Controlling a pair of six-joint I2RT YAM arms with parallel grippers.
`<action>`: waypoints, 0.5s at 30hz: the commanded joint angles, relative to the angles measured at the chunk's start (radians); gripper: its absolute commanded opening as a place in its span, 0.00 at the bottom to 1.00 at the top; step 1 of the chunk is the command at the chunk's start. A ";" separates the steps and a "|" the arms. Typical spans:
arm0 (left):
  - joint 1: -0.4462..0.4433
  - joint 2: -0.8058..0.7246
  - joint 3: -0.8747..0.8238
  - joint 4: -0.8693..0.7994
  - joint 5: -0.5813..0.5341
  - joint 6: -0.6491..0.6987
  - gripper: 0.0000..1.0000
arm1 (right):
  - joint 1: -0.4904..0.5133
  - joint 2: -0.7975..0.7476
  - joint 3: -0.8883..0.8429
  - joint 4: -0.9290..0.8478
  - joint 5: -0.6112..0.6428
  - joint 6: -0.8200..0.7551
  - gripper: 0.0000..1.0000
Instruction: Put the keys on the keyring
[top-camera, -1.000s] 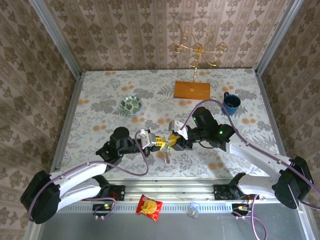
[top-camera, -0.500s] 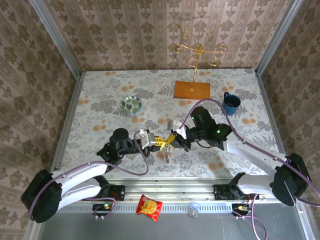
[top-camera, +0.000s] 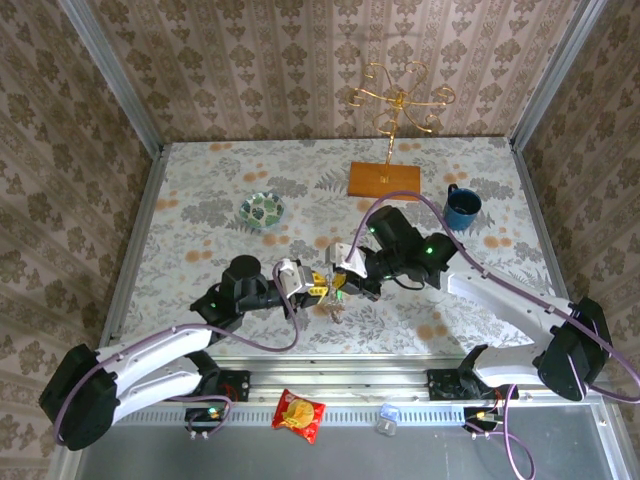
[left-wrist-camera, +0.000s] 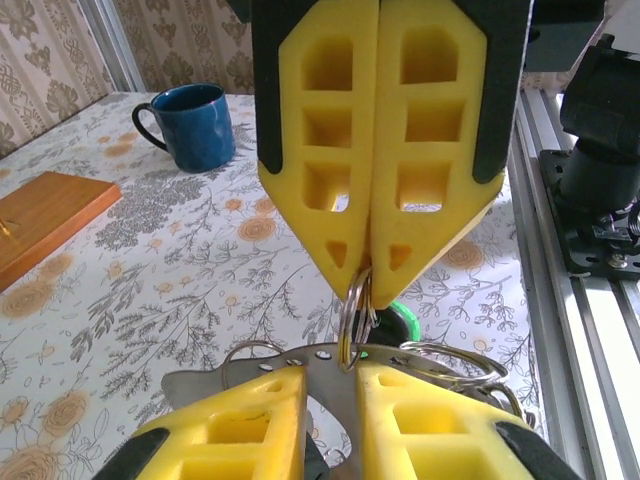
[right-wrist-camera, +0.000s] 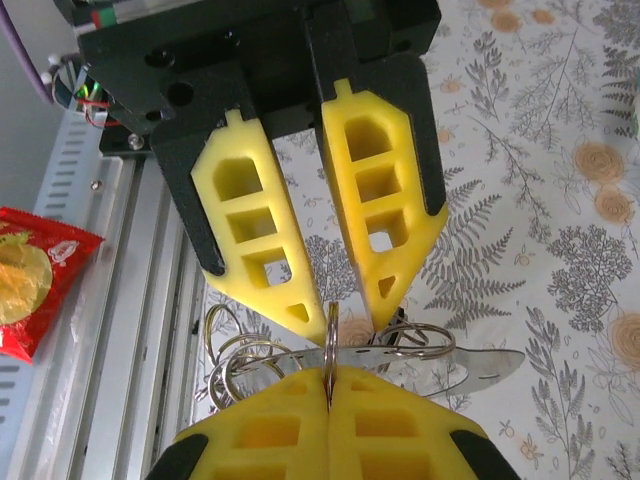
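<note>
Two grippers meet nose to nose above the near middle of the flowered table (top-camera: 200, 200). The right gripper (right-wrist-camera: 328, 378) has its yellow pads pressed flat together, pinching the edge of a thin wire ring (right-wrist-camera: 328, 335). Much of that ring is buried between the pads, so I can't make out where it closes.

The left gripper (right-wrist-camera: 347, 308) faces it with its fingers apart, one tip on either side of the ring. Whether those fingers grip anything I cannot tell. In its own wrist view the gap between them is filled with grey metal that runs off the bottom edge.

The keys (top-camera: 333, 306) hang just under the two grippers, above the table's near middle. From overhead they are only a small grey blur. Up close the bunch is a flat silver plate (right-wrist-camera: 470, 370) with small holes and a tangle of loose wire loops (right-wrist-camera: 232, 365). A green-headed piece (left-wrist-camera: 405, 322) is half hidden behind the right gripper's fingers. The loops overlap so much that I can't count them or see which one goes through which hole.

A red snack packet (top-camera: 300, 413) lies on the rail in front of the table. It has a yellow picture on it, but the print is too small to read, and the right wrist view cuts it off. Beside it sits a small pale-blue thing (top-camera: 387, 418), too tiny to identify.

Farther back stand a blue mug (top-camera: 462, 207), a green-white bowl (top-camera: 263, 210) and a gold wire stand (top-camera: 395, 95) on a wooden base (top-camera: 385, 180).
</note>
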 joint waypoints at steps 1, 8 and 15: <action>-0.009 -0.027 0.055 -0.050 0.018 0.033 0.21 | 0.027 0.026 0.063 -0.132 0.058 -0.085 0.00; -0.011 -0.025 0.090 -0.103 0.044 0.048 0.21 | 0.074 0.051 0.119 -0.159 0.086 -0.125 0.00; -0.011 -0.026 0.109 -0.150 0.051 0.073 0.00 | 0.077 0.009 0.083 -0.087 0.089 -0.105 0.00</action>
